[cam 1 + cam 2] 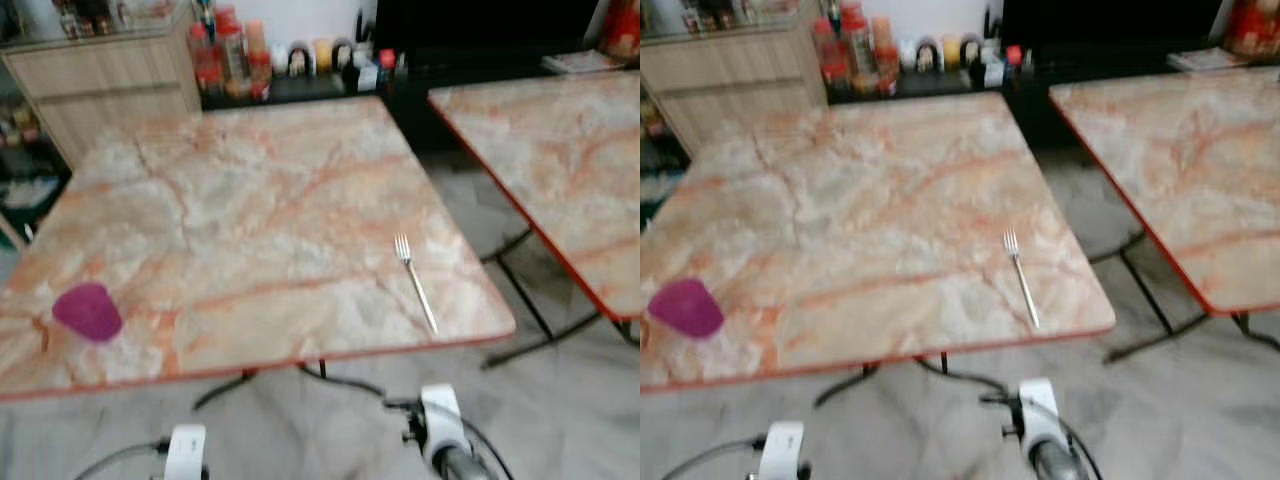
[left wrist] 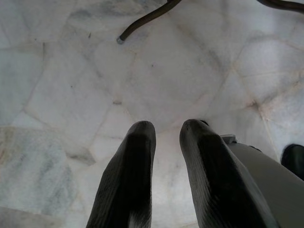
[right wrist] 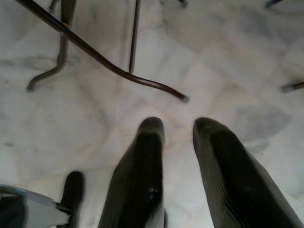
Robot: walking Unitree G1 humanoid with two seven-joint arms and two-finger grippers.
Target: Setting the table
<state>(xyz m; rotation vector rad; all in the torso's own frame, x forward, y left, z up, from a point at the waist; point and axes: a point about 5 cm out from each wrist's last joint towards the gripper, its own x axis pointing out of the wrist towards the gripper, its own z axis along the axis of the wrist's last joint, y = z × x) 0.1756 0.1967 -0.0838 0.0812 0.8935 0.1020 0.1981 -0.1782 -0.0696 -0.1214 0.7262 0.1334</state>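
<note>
Both grippers, left (image 2: pixel 167 137) and right (image 3: pixel 178 128), hung empty, jaws parted, below the table (image 1: pixel 250 200); fork (image 1: pixel 415 280) and cup (image 1: pixel 88 311) lay above, already set out.

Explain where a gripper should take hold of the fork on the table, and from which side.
Probably the handle of the fork, from above: it lies flat, tines pointing away, handle end near the table edge closest to the robot. Fingers should straddle the thin handle across its width.
</note>
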